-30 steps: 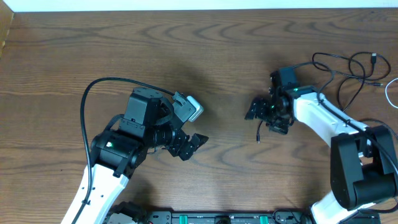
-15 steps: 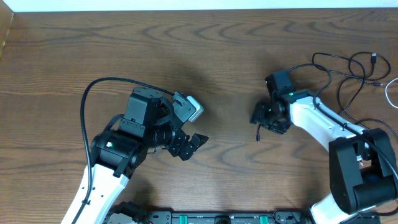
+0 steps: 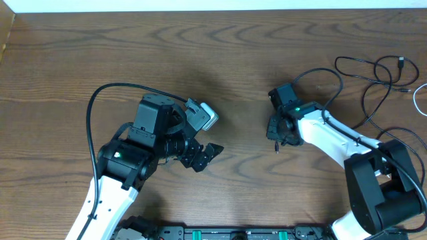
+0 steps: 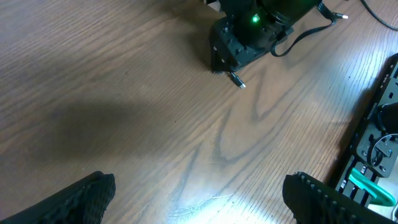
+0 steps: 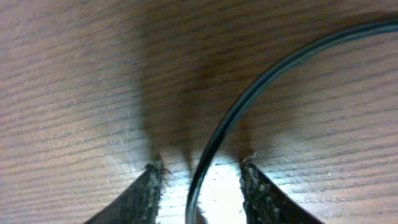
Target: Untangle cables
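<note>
The black cable (image 3: 365,72) lies in loose loops at the table's right, and its small plug end (image 3: 277,147) rests just below my right gripper (image 3: 275,131). In the right wrist view the black cable (image 5: 261,81) curves down between the fingers of my right gripper (image 5: 199,180). The fingers stand a little apart on either side of it without touching it. A bit of white cable (image 3: 417,100) shows at the right edge of the overhead view. My left gripper (image 3: 205,157) hangs wide open over bare wood at centre-left, also seen as the left gripper (image 4: 199,199) with nothing between its fingers.
The left wrist view shows the right arm's gripper (image 4: 249,34) with its green light and the plug (image 4: 237,80) on the wood beside it. A black equipment rail (image 3: 233,233) runs along the near table edge. The left arm's thick black cord (image 3: 100,93) arcs beside it.
My right gripper has turned and its jaws have narrowed around the black cable. The left arm has not moved.
</note>
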Action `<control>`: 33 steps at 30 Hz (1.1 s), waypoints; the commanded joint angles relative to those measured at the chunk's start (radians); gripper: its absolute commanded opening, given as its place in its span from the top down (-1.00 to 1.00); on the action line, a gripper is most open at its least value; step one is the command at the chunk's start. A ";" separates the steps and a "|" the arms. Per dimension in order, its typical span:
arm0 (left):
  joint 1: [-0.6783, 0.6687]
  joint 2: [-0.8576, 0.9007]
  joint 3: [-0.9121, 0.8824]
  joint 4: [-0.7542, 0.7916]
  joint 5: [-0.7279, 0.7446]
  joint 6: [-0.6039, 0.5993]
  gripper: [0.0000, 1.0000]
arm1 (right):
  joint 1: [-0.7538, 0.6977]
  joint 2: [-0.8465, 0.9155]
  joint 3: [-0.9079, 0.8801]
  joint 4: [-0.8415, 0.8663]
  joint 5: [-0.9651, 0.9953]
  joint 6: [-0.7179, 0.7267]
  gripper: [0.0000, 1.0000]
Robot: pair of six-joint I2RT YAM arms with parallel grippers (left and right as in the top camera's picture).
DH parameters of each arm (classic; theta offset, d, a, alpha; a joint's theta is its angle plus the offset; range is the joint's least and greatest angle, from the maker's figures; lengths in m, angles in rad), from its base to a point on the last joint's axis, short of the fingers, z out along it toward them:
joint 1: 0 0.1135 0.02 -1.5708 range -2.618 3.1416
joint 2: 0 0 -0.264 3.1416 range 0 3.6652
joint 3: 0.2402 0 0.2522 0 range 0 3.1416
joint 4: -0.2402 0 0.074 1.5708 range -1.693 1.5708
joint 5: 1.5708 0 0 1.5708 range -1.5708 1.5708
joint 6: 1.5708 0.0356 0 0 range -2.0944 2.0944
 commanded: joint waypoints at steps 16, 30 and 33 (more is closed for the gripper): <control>-0.002 -0.002 0.019 0.000 -0.006 -0.002 -0.82 | -0.002 0.016 0.015 0.003 0.020 -0.057 0.98; -0.002 -0.002 0.019 0.000 -0.006 -0.002 -0.82 | -0.360 -0.047 0.545 -0.036 0.192 -0.372 0.98; -0.002 -0.002 0.019 0.000 -0.006 -0.002 -0.82 | -0.473 -0.047 0.594 0.065 0.192 -0.399 0.99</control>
